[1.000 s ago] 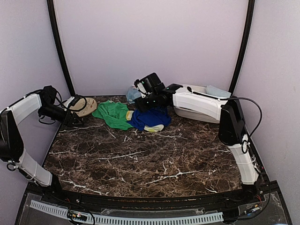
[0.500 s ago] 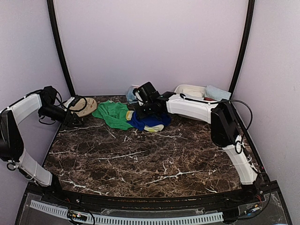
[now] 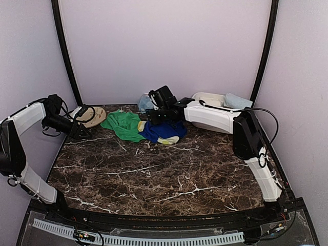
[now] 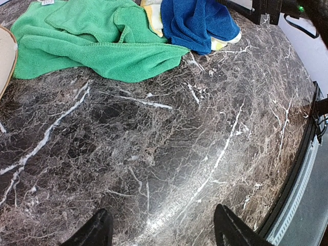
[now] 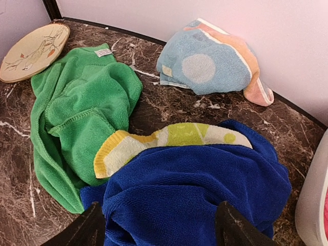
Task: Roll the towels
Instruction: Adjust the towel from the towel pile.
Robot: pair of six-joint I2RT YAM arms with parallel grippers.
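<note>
A crumpled green towel (image 3: 123, 124) lies at the back of the table, also in the left wrist view (image 4: 97, 43) and the right wrist view (image 5: 77, 110). A royal blue towel (image 3: 165, 128) lies heaped beside it on a yellow-green patterned towel (image 5: 169, 138). A light blue towel with pink and a pale circle (image 5: 210, 64) lies by the back wall. My right gripper (image 5: 159, 230) is open, just above the royal blue towel (image 5: 195, 189). My left gripper (image 4: 161, 230) is open and empty over bare marble at the far left.
A tan round patterned disc (image 3: 93, 116) lies at the back left, close to my left gripper (image 3: 77, 130). A white oval basin (image 3: 210, 98) stands at the back right behind the right arm. The table is dark marble (image 3: 164, 174).
My right gripper has barely moved and still hovers over the royal blue towel. The left arm has not moved.
</note>
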